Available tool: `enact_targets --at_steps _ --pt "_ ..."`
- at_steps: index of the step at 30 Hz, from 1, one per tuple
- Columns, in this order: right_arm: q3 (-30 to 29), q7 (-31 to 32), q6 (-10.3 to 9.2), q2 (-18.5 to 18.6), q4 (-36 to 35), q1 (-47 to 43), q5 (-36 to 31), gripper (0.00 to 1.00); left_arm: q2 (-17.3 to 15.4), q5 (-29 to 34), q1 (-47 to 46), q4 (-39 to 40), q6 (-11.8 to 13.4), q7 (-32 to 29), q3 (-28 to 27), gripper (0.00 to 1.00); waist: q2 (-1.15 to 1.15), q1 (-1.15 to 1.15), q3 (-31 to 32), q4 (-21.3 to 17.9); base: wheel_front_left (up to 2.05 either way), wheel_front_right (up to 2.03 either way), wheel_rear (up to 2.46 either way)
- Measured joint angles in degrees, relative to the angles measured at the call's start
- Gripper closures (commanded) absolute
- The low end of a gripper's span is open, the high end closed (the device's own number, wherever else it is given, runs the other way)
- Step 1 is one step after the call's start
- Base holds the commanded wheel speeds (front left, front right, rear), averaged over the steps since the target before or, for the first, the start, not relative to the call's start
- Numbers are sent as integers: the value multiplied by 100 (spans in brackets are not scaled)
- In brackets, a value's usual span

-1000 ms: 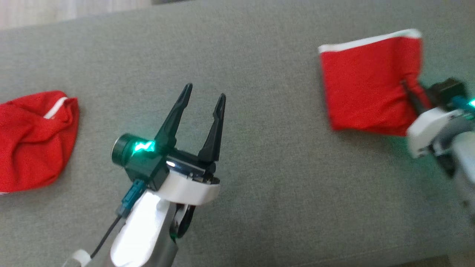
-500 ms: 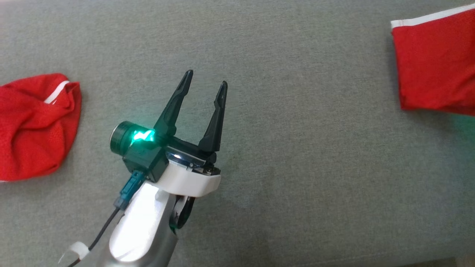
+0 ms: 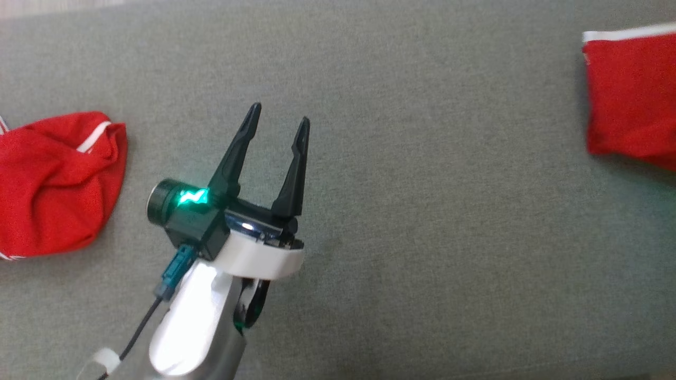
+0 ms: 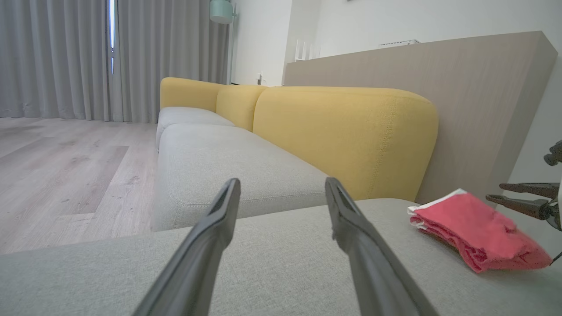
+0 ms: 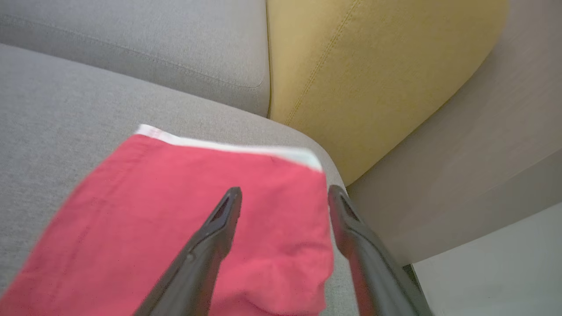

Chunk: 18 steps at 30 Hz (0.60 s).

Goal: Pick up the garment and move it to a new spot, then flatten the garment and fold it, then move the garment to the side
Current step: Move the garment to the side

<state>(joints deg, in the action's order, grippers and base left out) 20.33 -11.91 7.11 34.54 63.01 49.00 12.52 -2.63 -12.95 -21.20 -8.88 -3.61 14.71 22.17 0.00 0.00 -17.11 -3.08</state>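
Two red garments lie on the grey seat cushion (image 3: pixel 433 253), well apart from each other. The folded garment (image 5: pixel 197 210) is a flat rectangle with a white band along its far edge. It sits at the cushion's right end, near the yellow backrest (image 5: pixel 373 66). Judged to be the task's piece, already folded and set aside, which would account for its spot out of the working area. Right gripper (image 5: pixel 284 191): jaws spread, nothing between them, hanging over that garment's corner, one finger above the red cloth and the other just past its edge. In the left wrist view it appears clear of the fabric, though contact cannot be ruled out. Left gripper (image 3: pixel 278 117): jaws spread, empty, poised over bare cushion near the middle. It is well apart from the folded garment and nearer the crumpled garment (image 3: pixel 58 184) heaped at the left end. Judgement: the heap looks unhandled, and the left arm's central, empty pose suits waiting, not working.
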Motion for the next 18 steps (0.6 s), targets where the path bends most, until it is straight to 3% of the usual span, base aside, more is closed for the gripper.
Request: enact_targets --at_steps 5,11,13,18 --pt "-213 -142 0 -200 -142 -27 2 0 1 -1 266 3 7 0 -77 0 0 -1 272 -15 0 0 0" --pt "-347 -231 0 -602 -833 -94 71 0 3 -1 440 49 14 0 -318 0 0 0 559 -20 0 0 0" --pt "-560 -246 0 -927 -1469 -349 241 0 1 -1 552 82 14 0 -475 0 0 -1 738 -12 0 0 0" --pt "-845 -246 0 -1332 -2242 -860 413 0 2 -1 756 129 8 0 -665 0 0 -1 983 25 0 0 0"
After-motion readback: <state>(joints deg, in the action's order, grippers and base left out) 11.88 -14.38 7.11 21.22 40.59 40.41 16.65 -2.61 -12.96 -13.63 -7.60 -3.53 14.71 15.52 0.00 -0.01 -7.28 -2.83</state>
